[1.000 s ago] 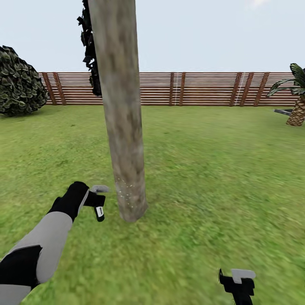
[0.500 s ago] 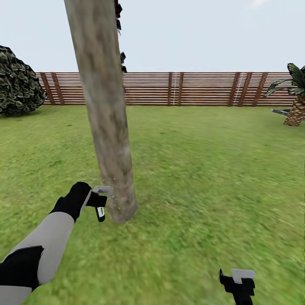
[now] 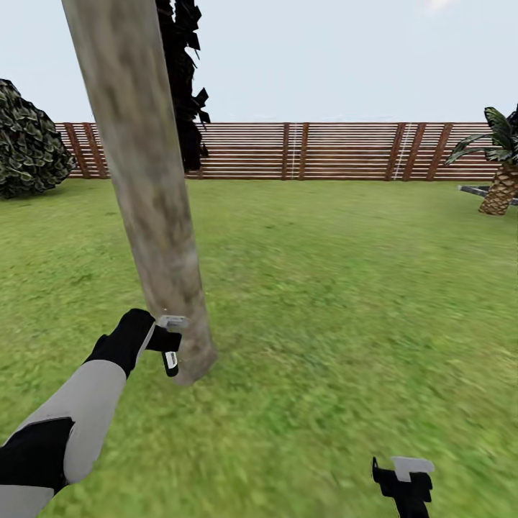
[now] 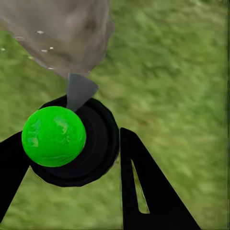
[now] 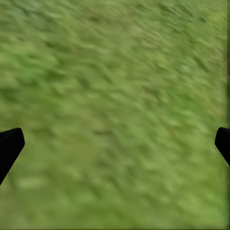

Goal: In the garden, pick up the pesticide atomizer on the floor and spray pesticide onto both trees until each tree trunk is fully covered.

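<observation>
A thick grey-brown tree trunk [image 3: 144,201] rises from the garden grass at the left of the head view. My left gripper [image 3: 169,345] is held out at the trunk's base, shut on the pesticide atomizer [image 3: 171,324]. In the left wrist view the atomizer [image 4: 72,143] shows a bright green ball on a round black body, held by the left gripper [image 4: 72,160]. Its grey nozzle points at the trunk [image 4: 62,33], whose bark carries small white specks. My right gripper [image 3: 404,482] hangs low over the grass; in the right wrist view it [image 5: 115,143] is open and holds nothing.
A brown slat fence [image 3: 345,151] closes the lawn at the back. A round dark bush [image 3: 29,151] stands far left, a narrow black tree [image 3: 183,86] behind the trunk, a short palm [image 3: 503,180] far right with a grey object [image 3: 475,191] beside it.
The whole view has shifted, so the trunk now stands further left in the picture and right against the atomizer's nozzle. Both arms keep their places in the picture.
</observation>
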